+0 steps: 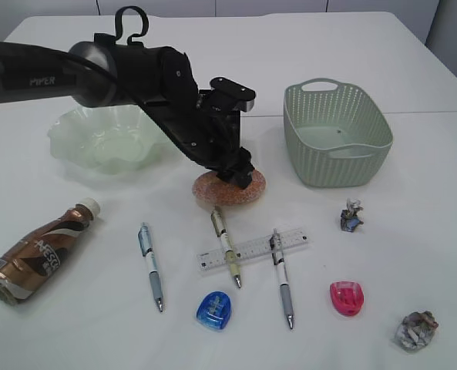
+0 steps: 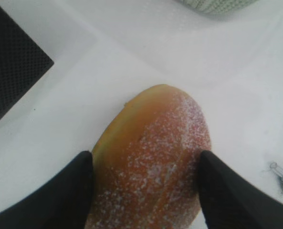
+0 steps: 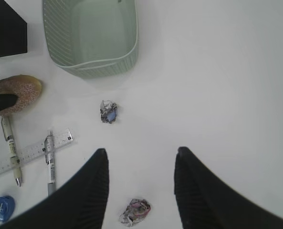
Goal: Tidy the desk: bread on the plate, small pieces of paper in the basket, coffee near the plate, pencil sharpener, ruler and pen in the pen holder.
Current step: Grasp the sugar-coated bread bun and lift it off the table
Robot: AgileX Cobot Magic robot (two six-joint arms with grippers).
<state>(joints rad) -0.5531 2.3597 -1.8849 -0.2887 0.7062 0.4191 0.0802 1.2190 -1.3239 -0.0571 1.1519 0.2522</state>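
Note:
The bread [image 1: 213, 193] [image 2: 155, 152] lies on the desk [image 1: 413, 254], and my left gripper [image 1: 236, 171] [image 2: 145, 160] is closing on it, one finger on each side. The plate [image 1: 82, 142] stands behind it to the left. The coffee [image 1: 39, 254] lies on its side at front left. The ruler [image 1: 251, 248] lies under two pens [image 1: 226, 247] [image 1: 281, 277]. My right gripper [image 3: 141, 151] hangs open above one paper wad [image 3: 136, 212] [image 1: 417, 330]. The pen holder [image 2: 12, 62] [image 3: 5, 28] is hidden in the exterior view.
The basket [image 1: 336, 135] [image 3: 91, 64] stands at back right, with a second paper wad [image 1: 351, 216] [image 3: 109, 111] in front of it. A third pen [image 1: 151, 266], a blue sharpener [image 1: 215, 309] and a pink sharpener [image 1: 346, 297] lie along the front.

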